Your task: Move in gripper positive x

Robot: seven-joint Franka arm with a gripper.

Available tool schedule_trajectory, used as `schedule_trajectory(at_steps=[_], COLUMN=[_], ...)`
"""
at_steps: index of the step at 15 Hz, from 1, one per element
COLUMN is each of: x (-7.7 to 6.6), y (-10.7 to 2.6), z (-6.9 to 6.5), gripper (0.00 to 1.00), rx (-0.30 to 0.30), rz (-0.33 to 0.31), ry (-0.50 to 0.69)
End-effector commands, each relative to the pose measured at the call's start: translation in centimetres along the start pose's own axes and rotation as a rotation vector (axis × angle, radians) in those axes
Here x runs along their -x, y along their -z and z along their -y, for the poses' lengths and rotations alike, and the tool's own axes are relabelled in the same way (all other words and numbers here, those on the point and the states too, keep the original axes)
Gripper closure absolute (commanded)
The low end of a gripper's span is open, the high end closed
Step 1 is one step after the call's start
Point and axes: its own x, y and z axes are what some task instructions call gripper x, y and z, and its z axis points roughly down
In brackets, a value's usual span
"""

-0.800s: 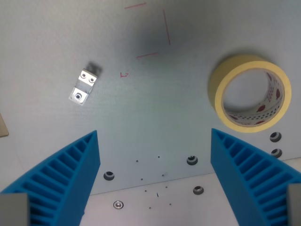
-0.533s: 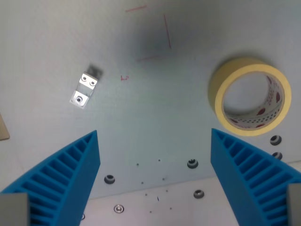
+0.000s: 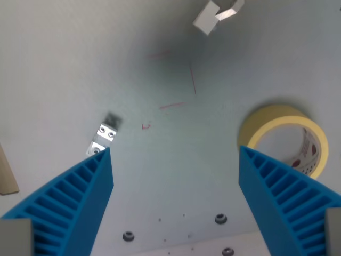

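Note:
My gripper (image 3: 176, 205) is open and empty, its two blue ribbed fingers (image 3: 69, 205) standing wide apart at the bottom of the wrist view above a pale grey table (image 3: 170, 48). A small metal bracket (image 3: 103, 137) lies just beyond the tip of the finger at the wrist view's left. A roll of yellow tape (image 3: 282, 138) lies flat at the wrist view's right, partly hidden behind the other finger (image 3: 287, 205).
A second metal bracket (image 3: 216, 13) lies at the top edge. Faint red marks (image 3: 181, 90) are drawn on the table. Bolt holes (image 3: 220, 218) sit near the table's edge at the bottom. A tan strip (image 3: 6, 173) shows at the left edge.
The whole scene has shifted downward in the picture, so the camera has moved. A second bracket has come into view at the top. The fingers stay open.

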Motion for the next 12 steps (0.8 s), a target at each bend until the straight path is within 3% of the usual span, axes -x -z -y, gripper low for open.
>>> schedule_trajectory(at_steps=[1,12], x=[-1.7,-7.2], y=[0.3,0.1], z=[-0.3,-0.3], gripper=[0.0,0.0], rx=[-0.001,-0.001], rz=[0.035,0.035], ry=[0.002,0.002])
